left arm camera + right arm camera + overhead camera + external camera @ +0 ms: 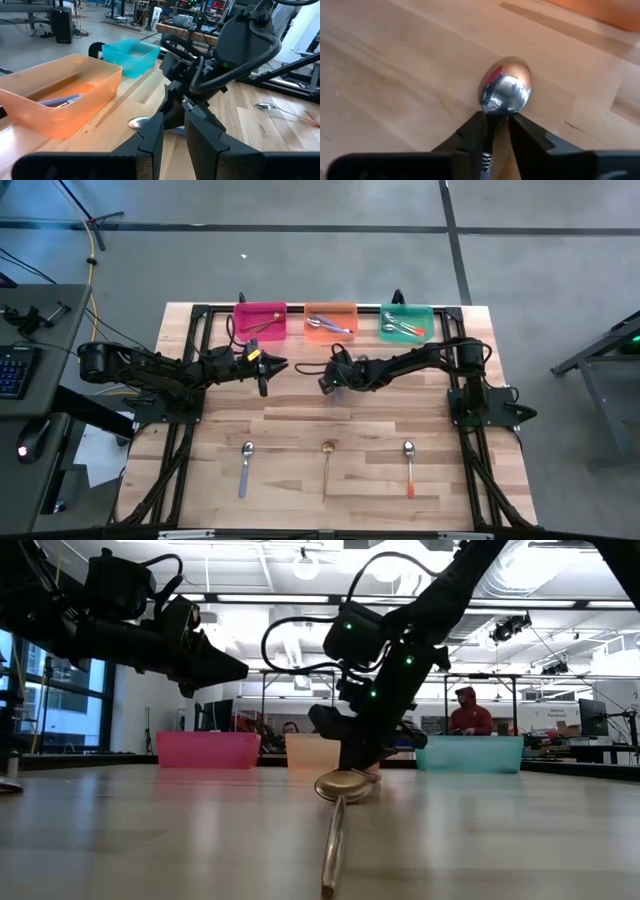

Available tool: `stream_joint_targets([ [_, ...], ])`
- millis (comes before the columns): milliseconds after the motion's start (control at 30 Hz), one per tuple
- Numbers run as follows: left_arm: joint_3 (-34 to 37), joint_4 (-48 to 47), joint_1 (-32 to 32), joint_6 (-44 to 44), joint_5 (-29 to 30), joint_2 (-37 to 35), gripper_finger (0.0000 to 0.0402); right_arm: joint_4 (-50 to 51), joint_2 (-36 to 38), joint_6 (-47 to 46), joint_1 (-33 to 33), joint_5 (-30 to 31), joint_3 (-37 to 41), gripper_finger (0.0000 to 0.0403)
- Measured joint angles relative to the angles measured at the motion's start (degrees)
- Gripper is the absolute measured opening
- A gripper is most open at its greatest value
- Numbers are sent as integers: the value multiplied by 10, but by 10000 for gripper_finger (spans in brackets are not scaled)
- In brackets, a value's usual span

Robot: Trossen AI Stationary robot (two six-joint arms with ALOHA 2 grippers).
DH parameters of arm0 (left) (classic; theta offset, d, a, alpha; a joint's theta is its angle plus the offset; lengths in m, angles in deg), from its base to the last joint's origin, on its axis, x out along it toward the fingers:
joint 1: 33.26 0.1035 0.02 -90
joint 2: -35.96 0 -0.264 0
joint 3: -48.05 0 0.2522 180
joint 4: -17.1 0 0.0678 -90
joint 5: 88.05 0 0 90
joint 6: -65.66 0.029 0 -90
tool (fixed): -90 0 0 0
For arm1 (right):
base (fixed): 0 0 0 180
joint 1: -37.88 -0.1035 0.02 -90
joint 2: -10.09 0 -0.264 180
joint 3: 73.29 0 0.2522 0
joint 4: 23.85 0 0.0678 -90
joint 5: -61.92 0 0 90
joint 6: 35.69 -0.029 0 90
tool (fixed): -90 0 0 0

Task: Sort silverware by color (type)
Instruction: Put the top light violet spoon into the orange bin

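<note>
Three bins line the far edge of the surface (pixel 300 420): pink (pixel 260 320), orange bin (pixel 330 321) and teal (pixel 407 321), each holding spoons of one kind. Just in front of the orange bin, the right hand (pixel 496 131) straddles a spoon (pixel 505 92) lying flat, its fingers either side of the neck; whether it is clenched yet I cannot tell. The left hand (pixel 264 368) hovers nearby, holding nothing, its fingers slightly parted. Three more spoons wait well in front of that bin.
</note>
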Motion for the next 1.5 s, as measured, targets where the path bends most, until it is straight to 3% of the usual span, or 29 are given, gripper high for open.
stream_joint_targets([
  [233,0,0,0,0,0,0,71,-9,3,73,8,-36,0,9],
  [433,0,-7,0,0,0,0,71,-4,27,128,25,-99,3,7],
  [733,0,-13,0,6,0,0,71,3,101,229,56,-136,-1,0],
  [1067,0,-10,0,10,0,0,71,153,108,390,139,-134,-154,0],
  [1300,0,-10,0,6,0,0,71,250,108,326,137,-157,-183,8],
  [1400,0,-13,0,6,0,0,71,236,108,270,109,-159,-154,30],
  [1500,0,-22,0,6,0,0,71,157,108,207,78,-154,-103,64],
])
